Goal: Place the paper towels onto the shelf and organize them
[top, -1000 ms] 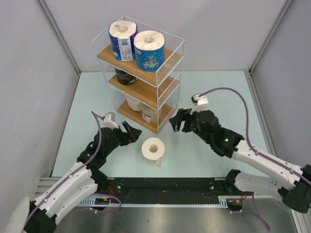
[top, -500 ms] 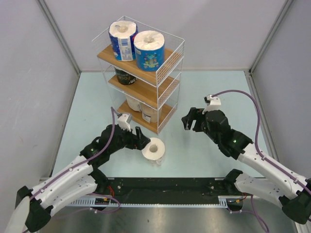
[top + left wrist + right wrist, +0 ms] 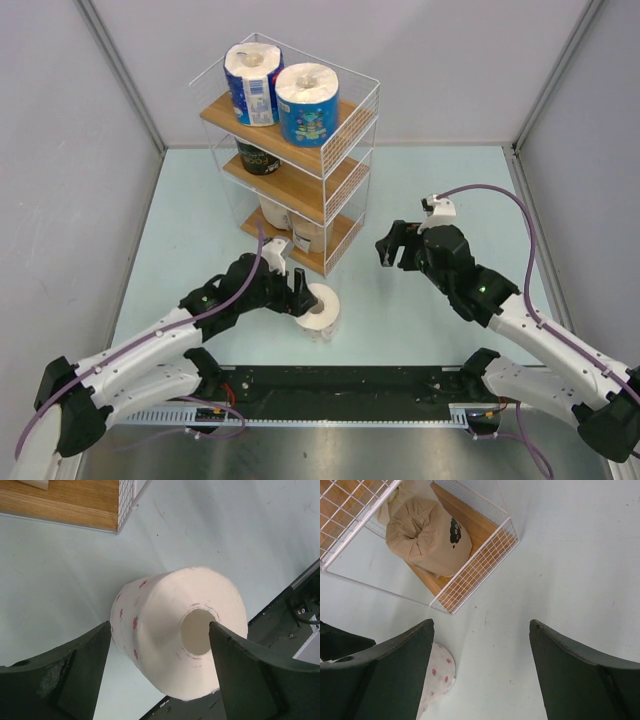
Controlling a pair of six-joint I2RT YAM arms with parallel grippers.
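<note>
The white dotted roll (image 3: 318,307) stands on the table in front of the shelf (image 3: 345,128). My left gripper (image 3: 300,293) is open with one finger at the outer side of this roll (image 3: 175,630), one finger (image 3: 235,670) in front of the hollow core. I cannot tell whether the fingers touch it. My right gripper (image 3: 392,247) is open and empty, above the table right of the shelf. Two blue rolls (image 3: 252,82) (image 3: 307,103) stand on the top board and the dark roll (image 3: 257,158) on the middle board. The cream roll (image 3: 274,212) and the tan-brown roll (image 3: 308,234) (image 3: 427,535) are on the bottom board.
The shelf's white wire corner (image 3: 480,562) is just left of my right gripper (image 3: 481,630), with the dotted roll's edge (image 3: 437,677) below it. Grey walls enclose the table on three sides. A black rail (image 3: 340,385) runs along the near edge.
My left arm has reached right to the dotted roll, and its open jaws are now over one side of it. My right gripper drew back to the right a second ago and has since held still.
</note>
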